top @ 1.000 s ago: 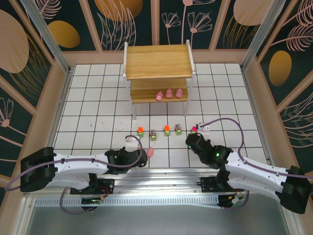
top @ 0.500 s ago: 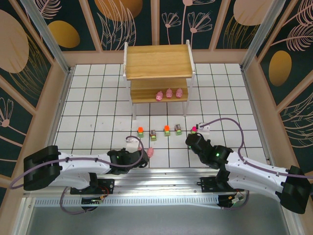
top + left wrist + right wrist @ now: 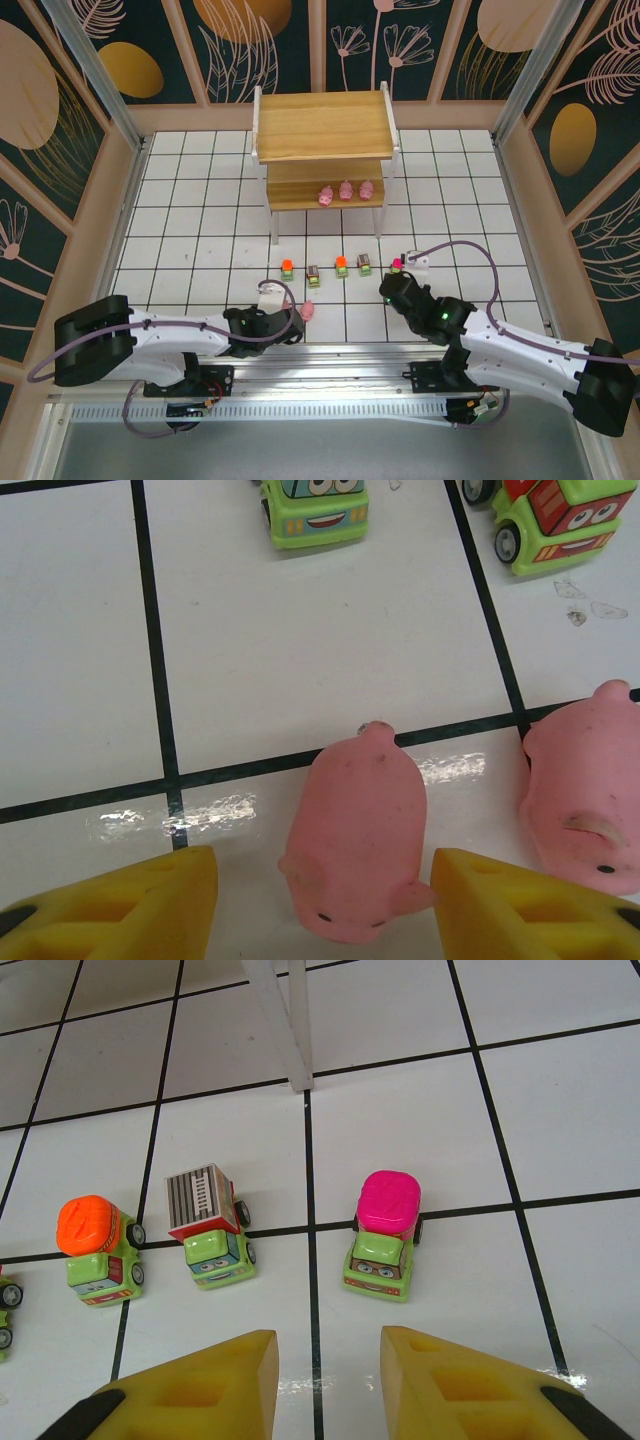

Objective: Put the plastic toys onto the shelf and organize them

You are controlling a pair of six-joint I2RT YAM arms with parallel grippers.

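Left jaws astride pig (image 3: 355,835); three pigs (image 3: 345,190) on shelf (image 3: 295,186)

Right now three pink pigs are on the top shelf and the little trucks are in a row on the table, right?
Not quite. The three pink pigs sit on the lower tier of the shelf, not the top, as the top external view shows. The little trucks do stand in a row on the table.

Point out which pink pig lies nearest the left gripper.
The pig lying between the left gripper's open fingers. Another pig lies just outside them, and three more sit far off on the shelf's lower tier.
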